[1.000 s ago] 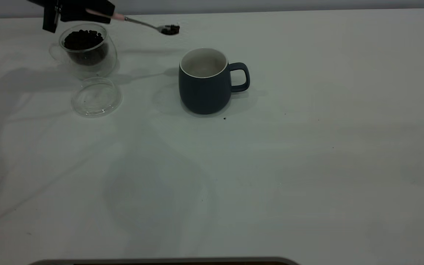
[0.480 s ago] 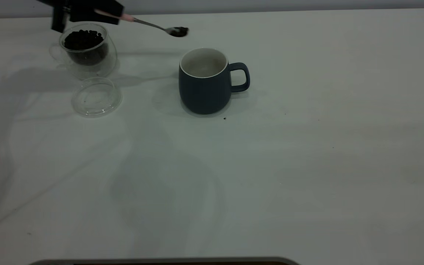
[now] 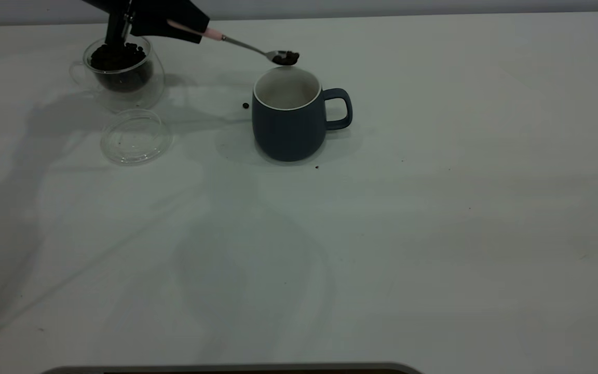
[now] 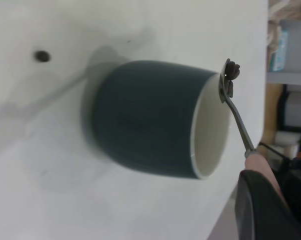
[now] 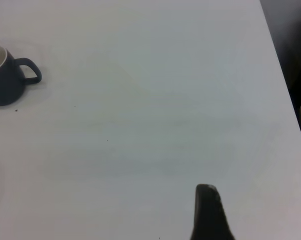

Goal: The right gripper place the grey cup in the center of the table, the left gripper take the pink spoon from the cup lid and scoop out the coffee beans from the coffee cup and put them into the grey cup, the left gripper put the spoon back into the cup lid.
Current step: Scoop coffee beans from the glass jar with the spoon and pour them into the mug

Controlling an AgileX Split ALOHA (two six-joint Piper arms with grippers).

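- Left pincer (image 3: 174,23), upper left of the exterior frame, pinches the pink spoon (image 3: 236,44) by its handle; the bowl hovers at the grey cup (image 3: 288,117) rim
- coffee beans (image 3: 285,57) — light, loose, apt to roll; one stray bean (image 3: 245,106) lies on the surface (image 3: 434,234)
- Right pincer (image 5: 208,212): grip state unclear

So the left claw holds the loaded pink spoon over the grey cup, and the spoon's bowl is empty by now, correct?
Not quite. The left claw does hold the pink spoon with its bowl at the far rim of the grey cup, but the bowl is not empty: coffee beans sit in it, as the exterior view shows and the left wrist view confirms. One stray bean lies on the table beside the cup.
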